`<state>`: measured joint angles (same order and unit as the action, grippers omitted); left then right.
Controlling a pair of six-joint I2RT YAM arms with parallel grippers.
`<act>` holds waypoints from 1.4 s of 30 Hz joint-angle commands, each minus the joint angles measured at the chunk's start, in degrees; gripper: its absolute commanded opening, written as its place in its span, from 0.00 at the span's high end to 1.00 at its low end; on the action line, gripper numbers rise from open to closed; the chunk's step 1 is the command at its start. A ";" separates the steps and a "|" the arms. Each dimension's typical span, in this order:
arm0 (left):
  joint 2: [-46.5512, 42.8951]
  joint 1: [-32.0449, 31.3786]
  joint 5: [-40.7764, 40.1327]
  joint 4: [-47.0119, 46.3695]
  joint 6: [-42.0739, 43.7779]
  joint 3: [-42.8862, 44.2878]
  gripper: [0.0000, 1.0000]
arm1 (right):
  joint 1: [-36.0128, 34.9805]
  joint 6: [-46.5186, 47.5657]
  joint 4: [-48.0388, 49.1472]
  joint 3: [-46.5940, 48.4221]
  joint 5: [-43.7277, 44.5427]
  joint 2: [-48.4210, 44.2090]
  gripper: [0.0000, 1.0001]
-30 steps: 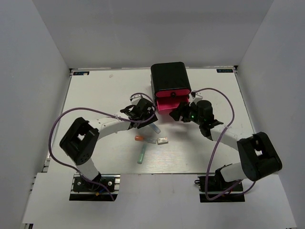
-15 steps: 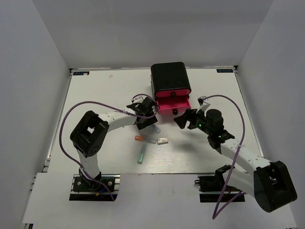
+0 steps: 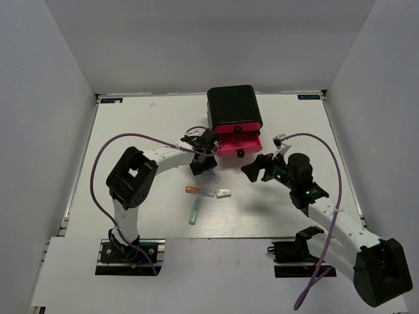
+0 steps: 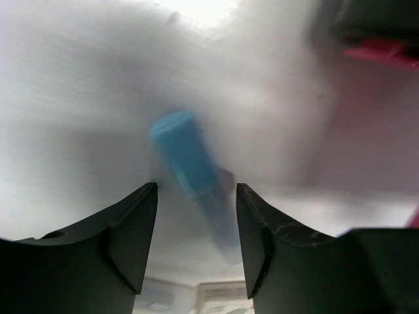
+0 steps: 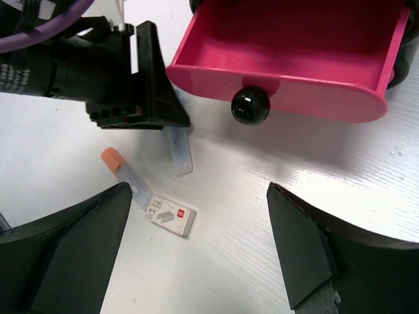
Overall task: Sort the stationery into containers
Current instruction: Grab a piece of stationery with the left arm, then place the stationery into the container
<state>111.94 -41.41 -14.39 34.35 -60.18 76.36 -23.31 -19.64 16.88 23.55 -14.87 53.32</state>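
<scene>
Stationery lies loose on the table point(image 3: 131, 131). The light blue stick point(image 4: 186, 154) sits between the left jaws, which stand apart either side of it, not clamped, apparently lined up to pinch it. Just below those jaws lie the orange stick point(image 3: 190, 190), the teal stick point(image 3: 194, 212) and the white eraser point(image 3: 224, 192). Beside the left jaws and ahead of the right jaws, a pink drawer point(image 5: 281, 85) stands pulled out, likely to receive items. The right jaws gape wide and empty, clear of its knob point(image 5: 249, 106).
</scene>
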 commanded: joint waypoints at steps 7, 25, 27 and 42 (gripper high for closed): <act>-7.44 0.19 -0.72 7.92 1.20 -9.82 0.46 | 0.28 3.38 -2.73 0.45 -3.67 -6.29 0.12; -19.12 -0.42 -1.52 -1.02 17.19 -3.58 0.86 | 0.37 12.51 -6.33 0.62 -13.07 -11.66 0.91; -21.49 -0.43 0.94 -6.47 23.86 -3.58 0.87 | 0.37 14.62 -7.22 0.36 -13.34 -12.80 0.95; -20.20 -1.04 24.85 -34.09 62.98 1.31 0.89 | 0.46 18.67 -11.08 -0.09 -10.62 -17.55 0.97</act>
<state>88.92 -42.24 5.78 3.81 -7.05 72.95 -23.09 -2.39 6.02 23.46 -26.87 36.88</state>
